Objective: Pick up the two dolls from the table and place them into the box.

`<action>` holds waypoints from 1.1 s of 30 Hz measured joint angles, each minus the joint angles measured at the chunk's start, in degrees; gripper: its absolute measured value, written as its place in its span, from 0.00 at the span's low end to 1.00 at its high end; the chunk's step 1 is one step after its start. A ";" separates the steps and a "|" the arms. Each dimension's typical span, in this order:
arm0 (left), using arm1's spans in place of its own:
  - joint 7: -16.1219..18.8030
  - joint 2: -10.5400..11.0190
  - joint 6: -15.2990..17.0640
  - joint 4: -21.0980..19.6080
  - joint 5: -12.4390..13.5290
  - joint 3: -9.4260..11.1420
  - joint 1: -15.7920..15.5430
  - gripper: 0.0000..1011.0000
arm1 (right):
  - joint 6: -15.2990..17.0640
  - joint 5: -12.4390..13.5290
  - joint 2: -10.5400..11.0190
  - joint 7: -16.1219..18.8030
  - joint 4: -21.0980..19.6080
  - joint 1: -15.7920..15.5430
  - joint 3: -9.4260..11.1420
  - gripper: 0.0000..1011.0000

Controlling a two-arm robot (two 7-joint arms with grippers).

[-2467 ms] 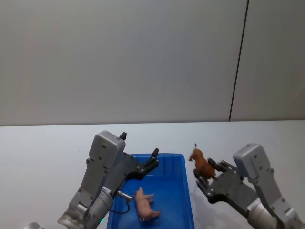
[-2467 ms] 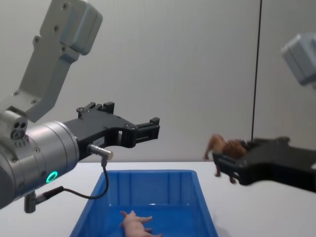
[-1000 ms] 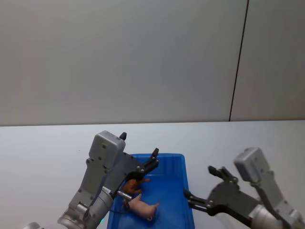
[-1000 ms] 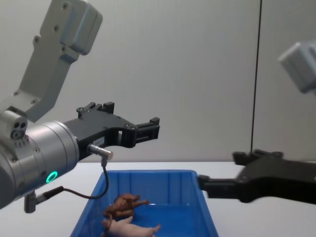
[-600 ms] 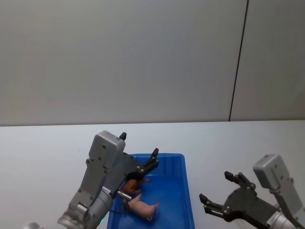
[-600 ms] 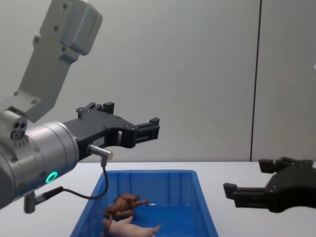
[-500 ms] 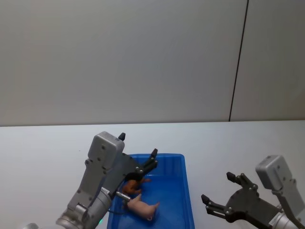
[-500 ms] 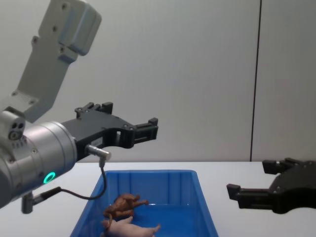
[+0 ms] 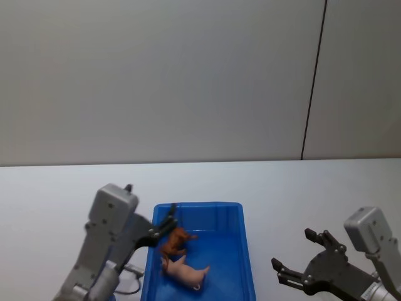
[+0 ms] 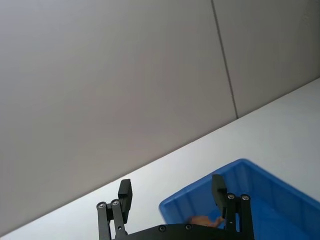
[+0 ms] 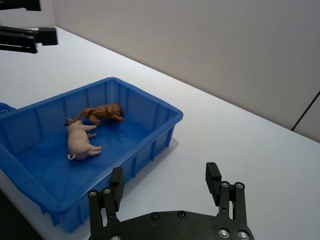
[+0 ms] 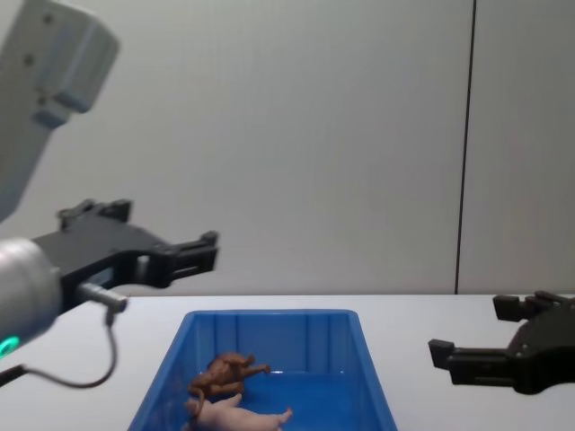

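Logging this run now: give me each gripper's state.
Left gripper: open, holding nothing.
Right gripper: open, holding nothing.

The box (image 9: 213, 216) is coloured bright blue, the tabletop (image 9: 301, 194) plain white. A brown toy lion and a pale pink toy pig are seen. The left end effector (image 10: 171, 186) and right end effector (image 11: 164, 172) are finished black.

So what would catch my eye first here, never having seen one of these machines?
The bright blue box stands out in the middle of the white table, with a brown lion toy and a pink pig toy lying close together inside it. Two black claws flank it: the left gripper raised near the box's left side and the right gripper over bare table to its right, both open and holding nothing.
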 joint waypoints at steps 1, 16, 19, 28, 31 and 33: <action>1.15 0.82 0.34 -0.89 -0.47 -0.26 0.99 0.99 | -0.01 0.02 0.03 -0.01 -0.02 -0.03 0.02 0.99; 11.67 8.39 2.03 -6.90 -8.93 -2.86 11.03 0.99 | -0.09 0.25 0.39 -0.13 -0.19 -0.34 0.20 0.99; 12.62 9.86 1.64 -7.34 -11.44 -3.38 13.30 0.99 | -0.10 0.27 0.44 -0.15 -0.20 -0.37 0.22 0.99; 11.59 11.71 -0.08 -6.76 -16.15 -4.20 16.82 0.99 | -0.10 0.33 0.48 -0.16 -0.26 -0.40 0.27 0.99; 10.80 11.83 -0.71 -6.17 -17.33 -4.34 17.50 0.99 | -0.10 0.34 0.50 -0.17 -0.26 -0.42 0.29 0.99; 10.09 11.82 -1.24 -5.57 -18.19 -4.39 17.90 0.99 | -0.10 0.35 0.50 -0.16 -0.26 -0.42 0.29 0.99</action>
